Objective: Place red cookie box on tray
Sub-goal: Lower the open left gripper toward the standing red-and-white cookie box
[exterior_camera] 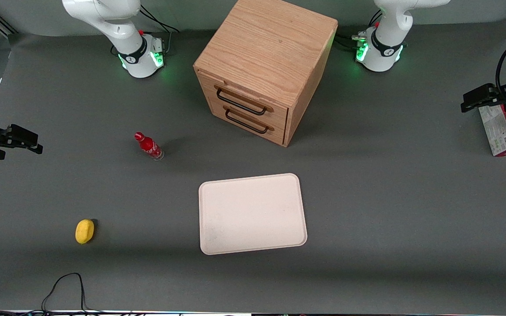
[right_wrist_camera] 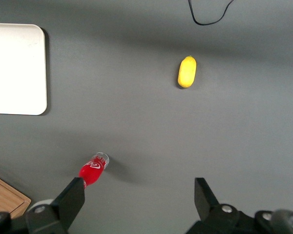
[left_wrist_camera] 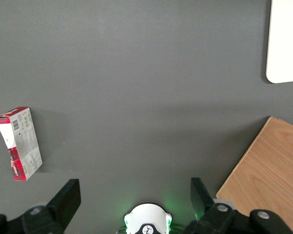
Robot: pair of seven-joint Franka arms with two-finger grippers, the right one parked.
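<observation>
Red cookie box [left_wrist_camera: 19,143] lying on table [exterior_camera: 411,210], well apart from bare tray [exterior_camera: 252,213]; pincer [left_wrist_camera: 133,195] hovering spread, gripping nothing. Pickup and placing both remaining.

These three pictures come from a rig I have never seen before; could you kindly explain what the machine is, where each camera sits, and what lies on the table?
Two white robot arms are bolted to a grey table. One picture looks down on everything from the front; the other two come from small cameras on each arm's wrist, so the black prongs in them are that arm's own fingers.

The working arm's tool hangs open above the table at its end, holding nothing. The red cookie box lies on the table near it, apart from the fingers.

The tray, pale and with nothing on it, sits mid-table, nearer the front camera than the wooden cabinet with two drawers. Toward the parked arm's end stand a small red bottle and, nearer the camera, a yellow lemon-like object.

The box is not yet on the tray.
</observation>
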